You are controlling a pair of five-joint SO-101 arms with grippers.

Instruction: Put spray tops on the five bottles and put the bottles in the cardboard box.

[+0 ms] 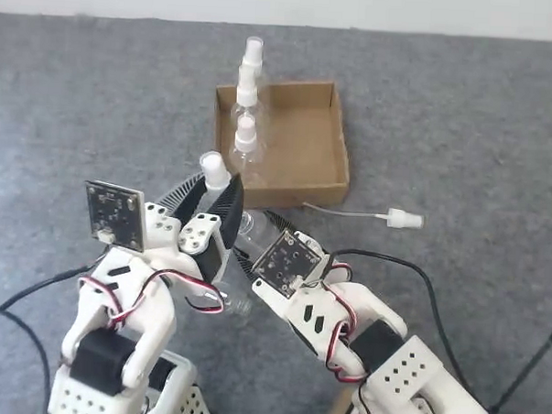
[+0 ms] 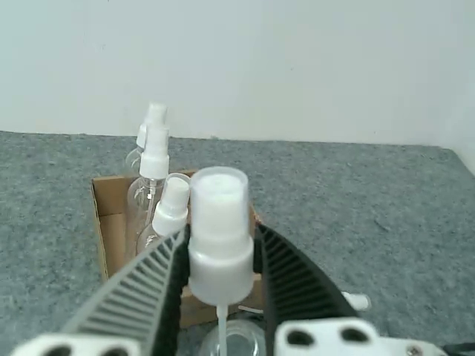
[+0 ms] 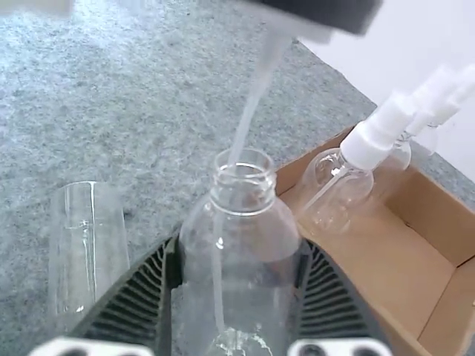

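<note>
well, the left gripper [image 2: 220, 236] is clenched around a white spray top [image 2: 219, 200], one finger on each side of its collar, and holds it upright just outside the wall of the cardboard box [image 1: 297, 148] that faces the arms. the top's thin dip tube [image 3: 249, 111] hangs straight down from it and runs into the open mouth of a clear bottle [image 3: 241, 185] directly beneath. the top's collar is above the neck and not seated on it.

the right gripper [image 3: 239, 252] is grasping that clear bottle by its body, a finger pressed on either side, and keeps it raised above the grey surface [image 1: 463, 114], also just outside the arm-facing wall of the box. a second clear bottle [image 3: 80, 245] sits just beside this gripper, on the side away from the box; whether it stands or lies i cannot tell.

the box is open on top and shallow. inside it are three topped bottles [image 1: 247, 96], each clear with a white spray top, standing upright in a row along one side wall, from the arm-facing end to the far corner. the other part of the box floor is bare cardboard.

a loose spray top [image 1: 404, 218] lies flat on the surface just off the box's other arm-facing corner, its dip tube stretched back along that wall.
</note>
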